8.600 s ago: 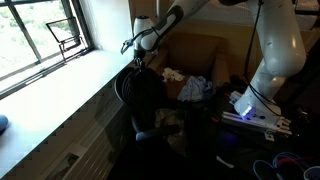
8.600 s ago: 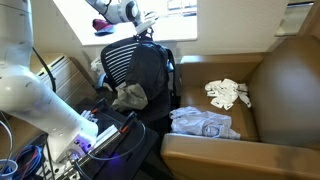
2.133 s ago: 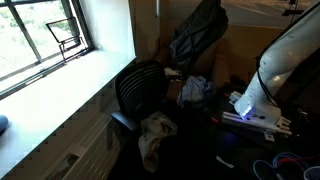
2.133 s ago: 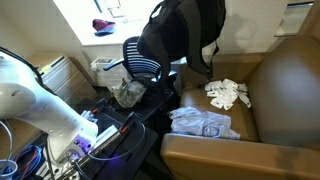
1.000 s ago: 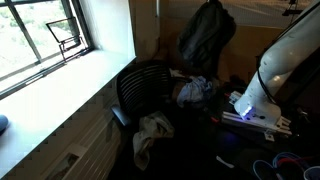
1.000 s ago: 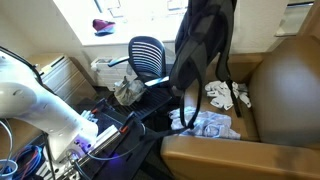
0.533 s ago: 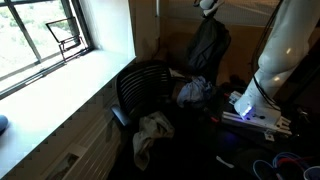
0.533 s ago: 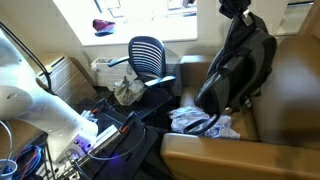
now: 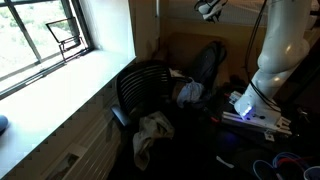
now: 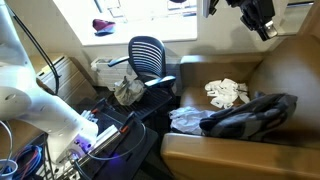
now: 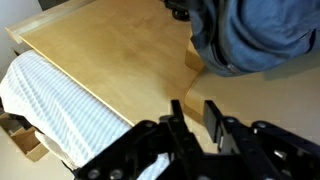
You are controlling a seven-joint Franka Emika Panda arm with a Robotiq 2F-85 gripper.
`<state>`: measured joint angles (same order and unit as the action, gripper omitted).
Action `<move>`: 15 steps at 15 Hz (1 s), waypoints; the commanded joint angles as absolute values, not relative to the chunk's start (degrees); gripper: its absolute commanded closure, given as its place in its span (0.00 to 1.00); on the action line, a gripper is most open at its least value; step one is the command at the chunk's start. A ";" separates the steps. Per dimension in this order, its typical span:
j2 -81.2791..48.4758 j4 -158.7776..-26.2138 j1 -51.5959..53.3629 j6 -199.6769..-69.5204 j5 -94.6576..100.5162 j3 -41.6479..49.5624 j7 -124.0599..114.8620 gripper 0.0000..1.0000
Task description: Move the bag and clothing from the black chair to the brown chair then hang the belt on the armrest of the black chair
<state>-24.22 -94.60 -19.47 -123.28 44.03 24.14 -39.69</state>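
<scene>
Exterior view: the brown chair now carries the bag, slumped across its seat where it hung a moment ago. The black chair keeps the clothing. The tool, released and empty, has lifted above.

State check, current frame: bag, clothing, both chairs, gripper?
bag: lying on brown chair seat, not held.
clothing: bunched on black chair seat, not yet moved.
black chair: upright, backrest bare.
brown chair: holds bag and light garments.
gripper: open, empty, above brown chair.
</scene>
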 commanded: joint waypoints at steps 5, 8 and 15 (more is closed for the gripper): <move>-20.38 -101.20 -15.63 -126.94 44.77 20.59 -36.05 0.32; -16.13 -107.64 -11.56 -130.40 45.59 17.76 -36.15 0.10; -0.12 -121.40 -1.97 -130.06 46.62 9.02 -31.67 0.00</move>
<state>-9.56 -113.42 -3.66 -129.70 44.57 11.79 -35.26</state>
